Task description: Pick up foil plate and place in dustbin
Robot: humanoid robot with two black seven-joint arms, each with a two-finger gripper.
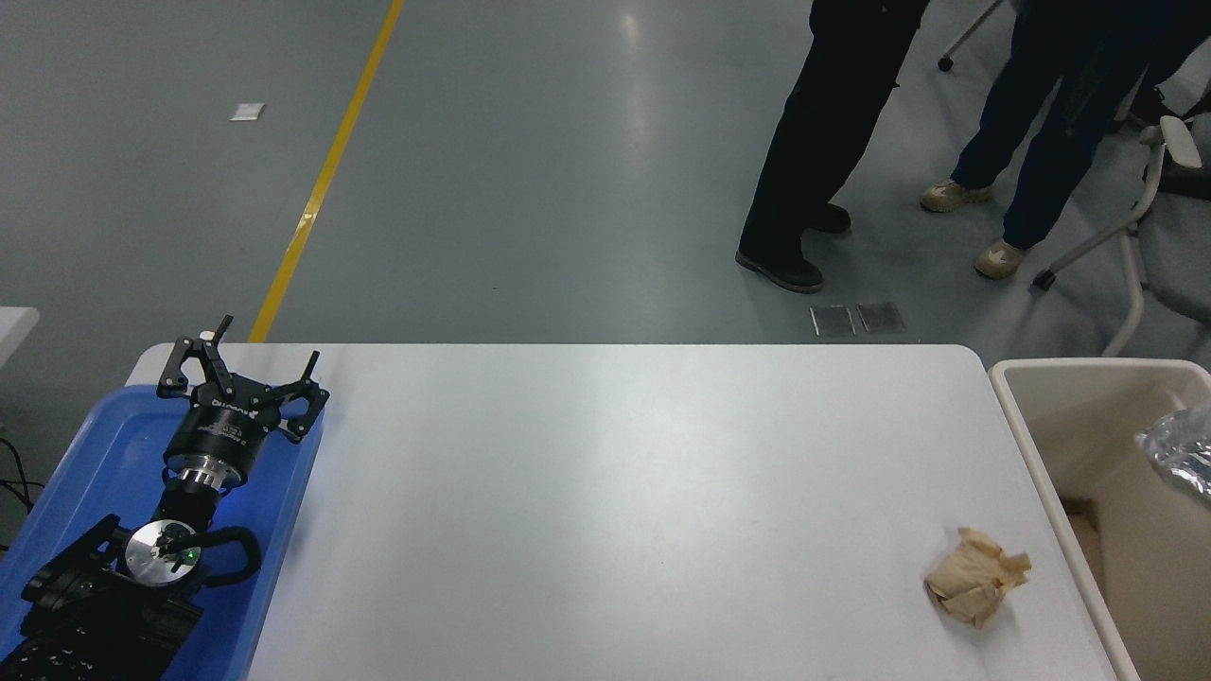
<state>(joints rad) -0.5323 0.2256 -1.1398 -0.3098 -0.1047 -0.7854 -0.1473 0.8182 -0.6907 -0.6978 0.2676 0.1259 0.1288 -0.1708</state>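
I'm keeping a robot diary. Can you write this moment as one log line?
foil plate: within dustbin outline, mostly out of frame | left pincer: open, parked over blue tray | right pincer: not in view | paper ball: on table

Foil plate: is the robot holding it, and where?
Cannot tell. Only a corner of the foil plate shows at the right edge, over the dustbin. The right gripper is out of view. The left gripper holds nothing.

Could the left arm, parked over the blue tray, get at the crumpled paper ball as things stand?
Probably not easily. The left claw sits open over the blue tray at the table's far left, while the crumpled paper ball lies near the right edge beside the dustbin. Nothing blocks the way.
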